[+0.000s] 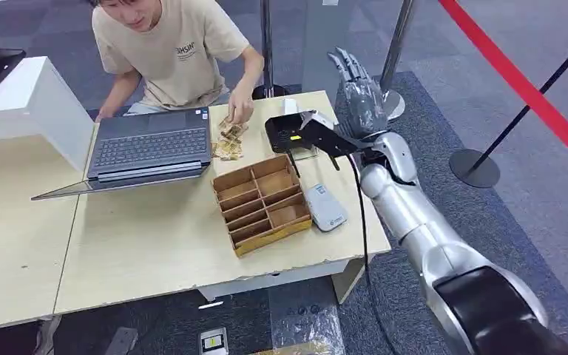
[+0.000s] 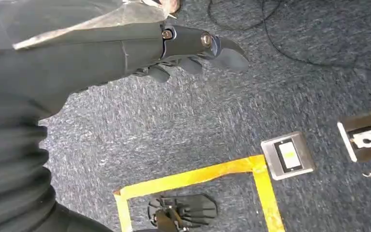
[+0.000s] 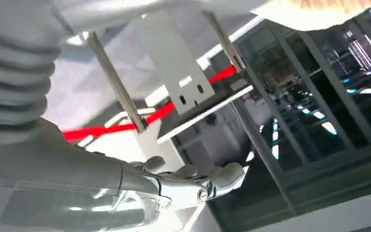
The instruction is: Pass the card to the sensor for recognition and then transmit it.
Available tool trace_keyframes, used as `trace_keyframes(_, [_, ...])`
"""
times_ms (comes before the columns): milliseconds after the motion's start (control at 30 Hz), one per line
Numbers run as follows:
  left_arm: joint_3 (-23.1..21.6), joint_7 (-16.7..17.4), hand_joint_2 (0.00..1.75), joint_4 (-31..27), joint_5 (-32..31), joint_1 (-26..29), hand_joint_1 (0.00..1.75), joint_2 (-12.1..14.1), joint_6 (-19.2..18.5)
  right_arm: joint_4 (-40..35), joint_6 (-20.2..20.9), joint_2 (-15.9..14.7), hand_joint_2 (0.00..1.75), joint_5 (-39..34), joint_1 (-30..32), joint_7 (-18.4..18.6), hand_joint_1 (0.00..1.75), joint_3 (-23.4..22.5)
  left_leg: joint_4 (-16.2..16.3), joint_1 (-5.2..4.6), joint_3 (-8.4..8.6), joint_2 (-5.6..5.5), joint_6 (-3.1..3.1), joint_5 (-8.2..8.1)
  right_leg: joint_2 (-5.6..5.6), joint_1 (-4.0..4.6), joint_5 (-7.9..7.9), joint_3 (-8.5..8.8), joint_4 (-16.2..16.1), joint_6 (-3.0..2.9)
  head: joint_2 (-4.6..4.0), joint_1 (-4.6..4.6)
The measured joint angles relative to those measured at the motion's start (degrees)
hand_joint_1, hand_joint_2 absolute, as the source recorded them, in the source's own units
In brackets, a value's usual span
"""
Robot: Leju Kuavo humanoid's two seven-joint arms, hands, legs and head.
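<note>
We saw a pale wooden bench (image 1: 140,251) with chipped edges, and the robot's silver metallic right arm reaching in past its right edge. The right hand (image 1: 355,89), grey and jointed under a clear plastic cover, was raised upright beyond the bench's far right corner, its fingers straight and apart, holding nothing. In the right wrist view the fingers (image 3: 222,176) looked glossy and extended against red barrier tape (image 3: 125,125) and glass walls.

A black boxy sensor (image 1: 290,133) with a small yellow mark sat near the far right corner of the bench. Just left of it, at the far edge, lay a small loose pile of tan cards (image 1: 228,144), and a seated person's hand (image 1: 240,111) rested on the pile. The person's beige T-shirt (image 1: 170,52) carried small dark lettering we could not read.

A shallow brown cardboard tray with dividers (image 1: 260,203) sat near the bench's right edge, with a small white rounded device (image 1: 325,207) bearing a blue logo just beside it. An open dark grey laptop (image 1: 148,144) lay at the far edge.

The left hand (image 2: 193,53), dark and matte, hung above speckled blue-grey carpet (image 2: 183,121) marked with yellow tape (image 2: 198,176); its fingers were extended, holding nothing.
</note>
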Motion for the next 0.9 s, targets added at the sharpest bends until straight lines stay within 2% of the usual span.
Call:
trace_keyframes(67, [0.00,-0.81,1.75,0.02,0.46,1.45,0.00,0.79,-0.02,-10.33,1.77,-0.26,0.00,-5.19,8.34,2.23,0.00,-2.95,0.00,0.00,0.00,-0.01,0.00,-0.01,-0.01,0.00,-0.01,0.00,-0.01,0.00,0.00,0.00])
trace_keyframes(400, [0.94,-3.02,1.75,0.07,3.87,4.07,0.00,1.75,1.62,-29.91,8.63,-0.39,0.00,-18.72,24.02,8.15,0.00,-5.81,-0.01,0.00,0.00,-0.01,0.00,-0.03,-0.01,0.00,-0.03,-0.01,-0.01,-0.02,0.00,0.02])
trace_keyframes(600, [1.90,-3.85,1.75,0.09,5.09,5.22,0.00,2.16,1.97,-39.87,12.65,-1.03,0.00,-23.64,30.06,10.49,0.00,-6.93,-0.02,0.00,0.01,0.01,0.00,-0.04,0.01,0.00,-0.03,-0.01,-0.03,-0.02,0.00,0.02])
trace_keyframes(900, [3.24,-4.26,1.75,0.09,5.94,5.76,0.00,2.45,2.32,-50.75,12.65,-1.66,0.00,-25.46,35.70,11.91,0.00,-7.95,-0.02,0.00,0.00,0.02,0.00,-0.05,0.01,0.00,-0.03,-0.01,-0.03,-0.02,0.00,0.00])
